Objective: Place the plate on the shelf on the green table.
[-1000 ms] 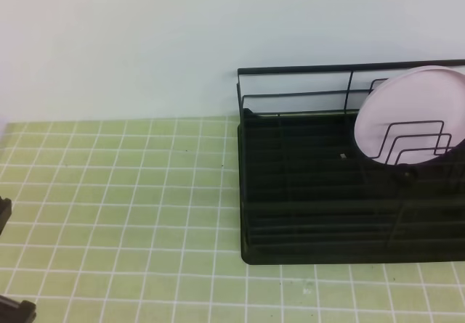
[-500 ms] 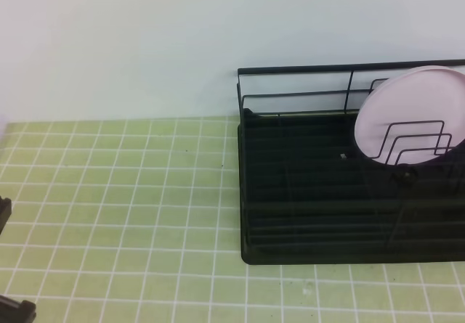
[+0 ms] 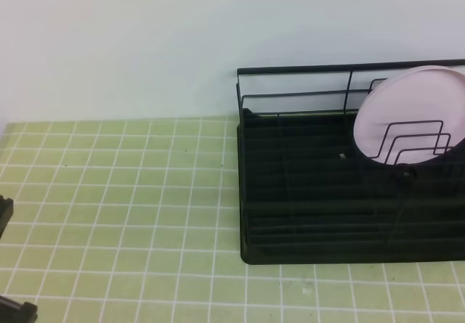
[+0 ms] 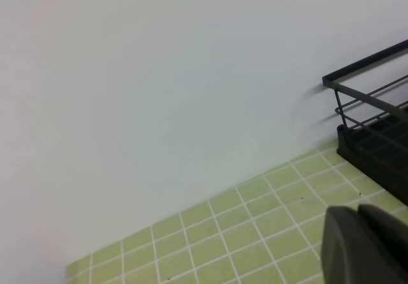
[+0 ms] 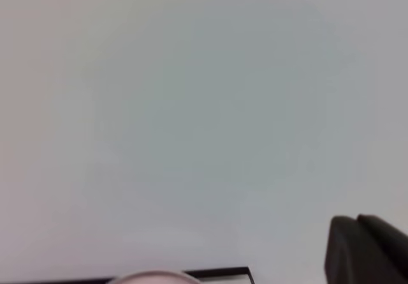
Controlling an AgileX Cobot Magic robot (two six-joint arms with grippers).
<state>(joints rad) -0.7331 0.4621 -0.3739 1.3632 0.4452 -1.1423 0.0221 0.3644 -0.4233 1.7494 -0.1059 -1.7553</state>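
Note:
The pale pink plate [image 3: 407, 116] stands on edge in the looped dividers at the right end of the black wire shelf [image 3: 312, 207], which sits on the green table [image 3: 123, 192]. No gripper touches the plate. Dark parts of the left arm [image 3: 4, 213] show only at the left edge of the exterior view, far from the shelf. A dark part of the left gripper [image 4: 364, 246] fills the lower right of the left wrist view, and the shelf's corner [image 4: 370, 137] lies beyond it. In the right wrist view a dark gripper part [image 5: 366, 249] shows, with the plate's top edge [image 5: 150, 276] and a shelf bar [image 5: 217, 272] below.
A plain pale wall [image 3: 145, 40] rises behind the table and the shelf. The tiled surface stretches left of the shelf and along its front edge [image 3: 305, 290].

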